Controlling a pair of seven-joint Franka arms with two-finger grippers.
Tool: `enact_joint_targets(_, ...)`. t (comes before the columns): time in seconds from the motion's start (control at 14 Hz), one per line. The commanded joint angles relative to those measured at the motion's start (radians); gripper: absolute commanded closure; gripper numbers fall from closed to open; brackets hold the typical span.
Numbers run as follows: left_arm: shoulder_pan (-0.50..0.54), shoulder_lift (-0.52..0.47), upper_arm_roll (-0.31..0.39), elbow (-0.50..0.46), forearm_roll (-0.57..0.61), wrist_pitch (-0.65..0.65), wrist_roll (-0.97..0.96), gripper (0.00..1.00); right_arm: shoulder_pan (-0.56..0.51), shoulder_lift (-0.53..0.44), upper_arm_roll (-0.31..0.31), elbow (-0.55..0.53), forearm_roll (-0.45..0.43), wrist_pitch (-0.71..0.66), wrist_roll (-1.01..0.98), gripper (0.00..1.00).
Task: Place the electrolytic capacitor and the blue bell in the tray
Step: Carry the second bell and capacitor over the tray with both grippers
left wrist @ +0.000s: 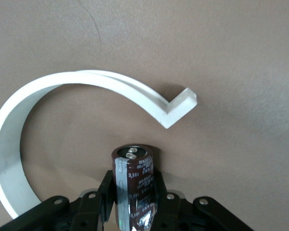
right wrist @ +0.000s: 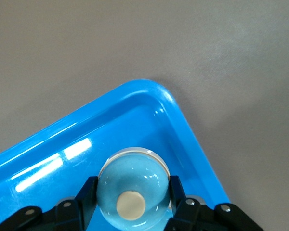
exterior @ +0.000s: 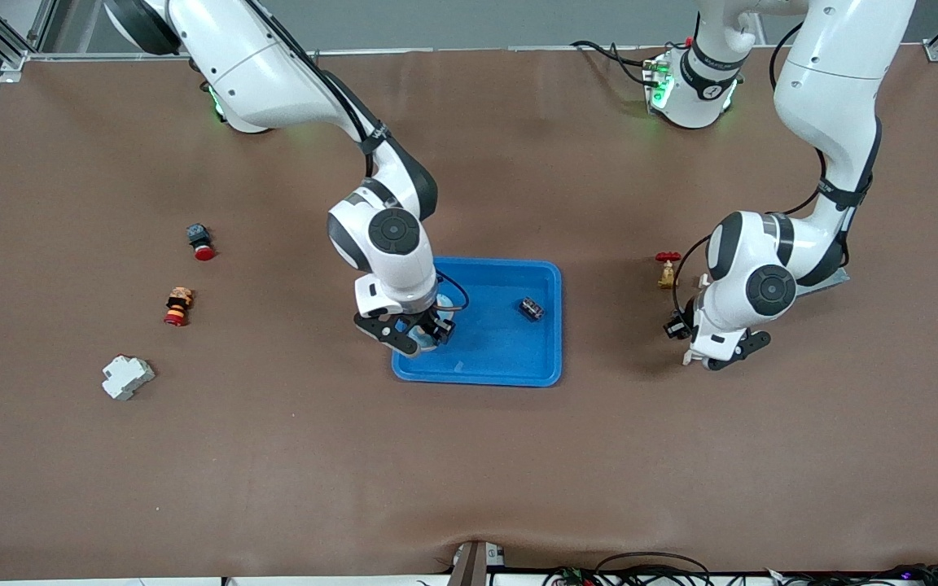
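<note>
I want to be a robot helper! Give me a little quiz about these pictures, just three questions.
1. True or false: the right tool holds the bell over the tray.
2. What does the left tool grip? A) a spoon B) the capacitor C) a cup
3. Fill in: the capacitor hangs over the bare table, not yet in the ____.

Key: 1 true; 2 B; 3 tray.
</note>
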Motion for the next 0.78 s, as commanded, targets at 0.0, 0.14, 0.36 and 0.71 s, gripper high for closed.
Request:
enact_joint_targets(0.0,-0.006,-0.017,-0.017,0.068,0.003,-0.101,-0.065,1.0,0.068,0.05,-0.064,0.061,-0.026,-0.009,0.061,1.0)
enact_joint_targets(0.14,-0.009,-0.015,-0.042,0.157,0.003,-0.212,-0.121,1.0,0.077,0.056,-0.075,0.067,-0.026,-0.004,0.075,1.0)
enact_joint_targets(0.36,-0.009,-0.003,-0.077,0.278,-0.007,-0.333,-0.215,1.0,0.071,0.073,-0.075,0.075,-0.027,0.0,0.072,1.0)
enact_joint_targets(0.71,-0.065,0.043,-0.097,0.416,-0.048,-0.343,-0.445,1.0,0.065,0.114,-0.075,0.101,-0.027,0.005,0.075,1.0)
